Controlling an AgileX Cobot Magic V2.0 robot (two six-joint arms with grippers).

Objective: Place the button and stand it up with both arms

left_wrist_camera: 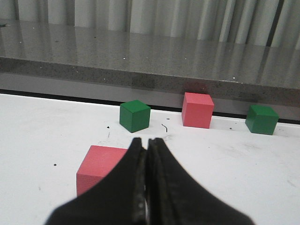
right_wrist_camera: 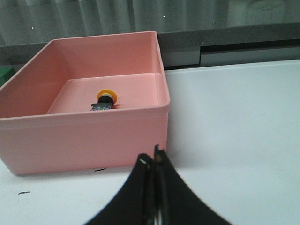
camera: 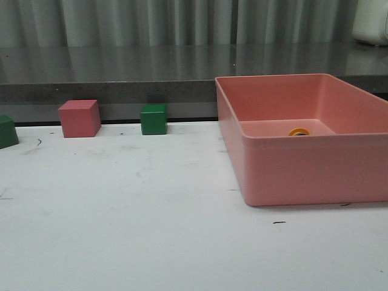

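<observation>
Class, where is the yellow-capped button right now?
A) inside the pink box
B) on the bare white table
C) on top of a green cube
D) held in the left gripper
A: the button lies on the floor of the pink box, and both grippers are shut with nothing between the fingers.

Tabletop [camera: 151, 230]: white, matt, smooth, scuffed with small dark marks and faint grey smudges.

Bin [camera: 303, 176]: pink, looks like moulded plastic, smooth with a soft satin sheen.

Button [right_wrist_camera: 105, 100]: yellow cap looks like glossy plastic; body dark, finish too small to tell.

Pink cube [camera: 79, 118] and green cube [camera: 154, 119]: matt, smooth, even colour.

Ledge [camera: 121, 73] behind: grey, speckled, stone-like, polished enough to reflect the curtain [camera: 182, 21], which looks like pleated cloth.

Left gripper [left_wrist_camera: 148, 144] and right gripper [right_wrist_camera: 152, 157]: black, matt, plastic-like fingers.
</observation>
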